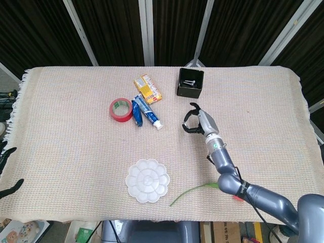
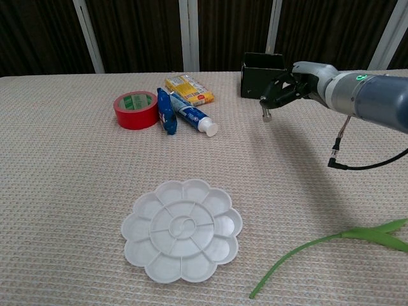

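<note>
My right hand (image 1: 197, 120) hovers above the cloth just in front of the black box (image 1: 190, 91), its fingers curled toward the thumb. In the chest view the right hand (image 2: 288, 85) pinches what looks like a small silvery screw (image 2: 266, 115), which hangs below its fingertips beside the black box (image 2: 254, 81). Silvery screws (image 1: 190, 81) lie inside the box. Only dark fingers of my left hand (image 1: 6, 153) show at the left edge, off the table, spread and holding nothing.
A red tape roll (image 1: 121, 110), a blue packet (image 1: 137, 113), a toothpaste tube (image 1: 149, 115) and a yellow box (image 1: 147, 88) lie left of the hand. A white flower-shaped palette (image 1: 147, 180) and a green stem (image 1: 195, 191) lie near the front edge.
</note>
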